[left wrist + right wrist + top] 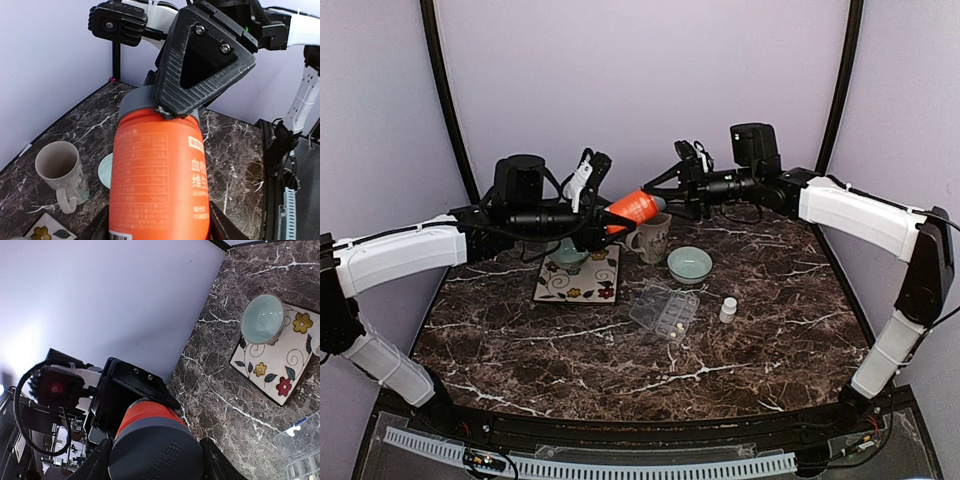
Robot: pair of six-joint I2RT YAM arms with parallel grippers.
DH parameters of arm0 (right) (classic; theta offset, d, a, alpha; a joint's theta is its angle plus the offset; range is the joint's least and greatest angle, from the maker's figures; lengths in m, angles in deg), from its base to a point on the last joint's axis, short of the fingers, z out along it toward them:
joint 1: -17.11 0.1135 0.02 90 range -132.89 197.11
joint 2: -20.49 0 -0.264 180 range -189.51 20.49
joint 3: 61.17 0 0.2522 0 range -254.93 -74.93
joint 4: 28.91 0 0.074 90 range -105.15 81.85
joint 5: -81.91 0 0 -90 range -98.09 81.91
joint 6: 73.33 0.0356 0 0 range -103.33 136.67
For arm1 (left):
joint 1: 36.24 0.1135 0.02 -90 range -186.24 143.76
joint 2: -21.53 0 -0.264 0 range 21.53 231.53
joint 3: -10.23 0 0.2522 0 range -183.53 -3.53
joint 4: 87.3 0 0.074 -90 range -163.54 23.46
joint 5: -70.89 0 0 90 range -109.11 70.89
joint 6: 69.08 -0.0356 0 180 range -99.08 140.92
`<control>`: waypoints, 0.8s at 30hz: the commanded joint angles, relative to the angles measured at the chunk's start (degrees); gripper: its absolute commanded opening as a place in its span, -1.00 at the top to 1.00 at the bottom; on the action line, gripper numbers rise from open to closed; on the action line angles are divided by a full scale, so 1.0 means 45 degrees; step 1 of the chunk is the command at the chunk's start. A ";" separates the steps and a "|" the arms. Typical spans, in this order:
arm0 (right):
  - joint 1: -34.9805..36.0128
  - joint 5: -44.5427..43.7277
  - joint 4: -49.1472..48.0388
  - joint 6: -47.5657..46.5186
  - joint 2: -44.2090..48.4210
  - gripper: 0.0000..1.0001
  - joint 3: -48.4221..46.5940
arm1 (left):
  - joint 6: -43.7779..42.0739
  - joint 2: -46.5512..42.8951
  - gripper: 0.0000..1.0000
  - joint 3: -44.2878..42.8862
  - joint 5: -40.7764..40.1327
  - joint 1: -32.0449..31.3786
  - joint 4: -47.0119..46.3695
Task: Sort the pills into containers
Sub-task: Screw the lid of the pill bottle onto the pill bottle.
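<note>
"Pills (672, 322) first: how many can you count from your screen?"

"I count two pale specks, both inside the one clear pill box (665, 310). It lies flat near the middle of the worktop (520, 350). The specks are too small for me to say which compartments they sit in."

"And your grippers?"

"Both are raised over the far side of the worktop, meeting on the single orange bottle (632, 207), which is held on its side. My left gripper (610, 218) is clamped round the bottle's body. My right gripper (670, 200) is closed on its grey cap (142, 102). On the right wrist camera I see one finger on each side of that cap."

"Is the cap on or off?"

"On. It sits against the orange body with no gap that I can see."

"What else is down there?"

"Two bowls, both pale green. The first bowl (689, 264) stands on bare marble just beyond the pill box. The second bowl (262, 317) sits at a corner of one flowered tile (280, 365), over to the left. One mug (650, 238) stands between the two bowls, under the raised bottle as the top camera sees it. One small white bottle (728, 310) stands upright to the right of the pill box, near it but apart."
</note>
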 commanded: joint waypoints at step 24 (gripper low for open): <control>0.1316 -0.0330 0.1290 -0.0434 -0.0969 1.00 -0.0085 | -1.1140 0.2770 1.00 0.0339 -1.4601 -0.6011 -1.0306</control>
